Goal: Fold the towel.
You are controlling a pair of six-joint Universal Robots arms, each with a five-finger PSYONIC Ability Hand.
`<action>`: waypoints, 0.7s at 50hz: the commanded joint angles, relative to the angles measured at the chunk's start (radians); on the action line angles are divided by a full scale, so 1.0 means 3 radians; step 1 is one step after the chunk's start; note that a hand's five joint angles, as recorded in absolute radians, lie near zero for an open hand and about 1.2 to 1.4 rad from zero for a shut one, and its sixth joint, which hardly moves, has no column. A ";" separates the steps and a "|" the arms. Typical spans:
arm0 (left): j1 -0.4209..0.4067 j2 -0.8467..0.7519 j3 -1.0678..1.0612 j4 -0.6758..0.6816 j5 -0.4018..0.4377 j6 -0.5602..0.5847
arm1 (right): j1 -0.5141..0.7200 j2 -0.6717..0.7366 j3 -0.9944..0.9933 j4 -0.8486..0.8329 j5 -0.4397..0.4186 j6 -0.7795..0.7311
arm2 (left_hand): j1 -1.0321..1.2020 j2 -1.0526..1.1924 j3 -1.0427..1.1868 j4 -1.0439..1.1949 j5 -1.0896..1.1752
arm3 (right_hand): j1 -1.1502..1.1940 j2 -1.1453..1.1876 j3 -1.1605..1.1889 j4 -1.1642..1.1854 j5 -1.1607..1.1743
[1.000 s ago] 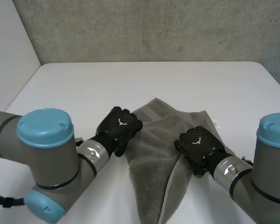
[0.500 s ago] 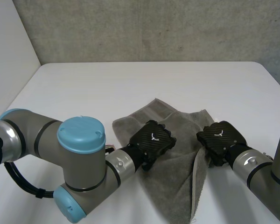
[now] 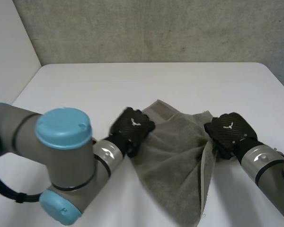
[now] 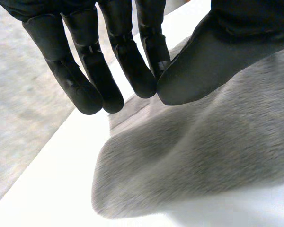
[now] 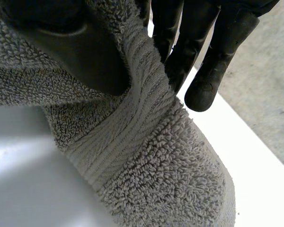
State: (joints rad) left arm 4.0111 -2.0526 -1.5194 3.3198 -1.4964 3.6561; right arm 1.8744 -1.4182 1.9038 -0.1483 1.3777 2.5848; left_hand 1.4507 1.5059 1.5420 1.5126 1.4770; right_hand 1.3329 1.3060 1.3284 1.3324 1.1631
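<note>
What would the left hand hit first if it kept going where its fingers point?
Likely the towel: the left hand's straight fingers point down at its banded edge, with bare white table just beside. Depth is unclear, so the table could come first.

Grey terry towel [image 3: 177, 163], rumpled, lay on the white worktop [image 3: 85, 90] toward its near side. It was broad at the far end and tapered to a point toward the near edge, with its right side doubled under. A flat woven band ran along one border, which was bunched and pinched in the right hand [image 3: 229, 132].
</note>
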 commanded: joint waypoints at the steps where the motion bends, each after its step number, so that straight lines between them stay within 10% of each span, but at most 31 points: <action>1: 0.0042 0.0108 -0.0151 0.0127 0.0008 -0.0094 | 0.0006 -0.0105 0.0005 -0.0022 0.0010 0.0087 | -0.1296 -0.1480 -0.1600 -0.1502 -0.1965 | 0.0211 0.0301 0.0226 0.0213 0.0196; 3: -0.0009 0.0021 -0.0100 0.0132 0.0120 -0.0211 | 0.0006 -0.0100 0.0020 -0.0017 0.0010 0.0087 | -0.2917 -0.3101 -0.3221 -0.3123 -0.3586 | 0.0211 0.0301 0.0226 0.0213 0.0196; 18: -0.0367 -0.0572 0.0411 -0.0134 0.0361 -0.0743 | 0.0026 -0.0059 0.0061 -0.0012 -0.0001 0.0082 | -0.3204 -0.3388 -0.3509 -0.3411 -0.3874 | 0.0211 0.0301 0.0226 0.0213 0.0196; 23: -0.0398 -0.0680 0.0453 -0.0159 0.0355 -0.0774 | 0.0026 -0.0059 0.0071 -0.0022 -0.0001 0.0066 | -0.2460 -0.2644 -0.2765 -0.2667 -0.3130 | 0.0211 0.0301 0.0226 0.0213 0.0196; 27: -0.0398 -0.0695 0.0458 -0.0251 0.0325 -0.0759 | 0.0016 -0.0059 0.0066 -0.0027 -0.0001 0.0071 | -0.0187 -0.0372 -0.0492 -0.0394 -0.0857 | 0.0211 0.0301 0.0226 0.0213 0.0196; 35: -0.0266 -0.0343 0.0356 -0.0415 0.0065 -0.0784 | -0.0051 -0.0089 0.0051 -0.0027 -0.0016 0.0077 | -0.0181 -0.0365 -0.0486 -0.0388 -0.0851 | 0.0211 0.0301 0.0226 0.0213 0.0196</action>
State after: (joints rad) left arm 3.9010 -2.2371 -1.3848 3.2252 -1.4138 3.4258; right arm 1.8728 -1.4373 1.9223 -0.1570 1.3776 2.6061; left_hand 1.4319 1.4799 1.5400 1.5131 1.4721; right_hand 1.3338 1.3060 1.3287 1.3325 1.1631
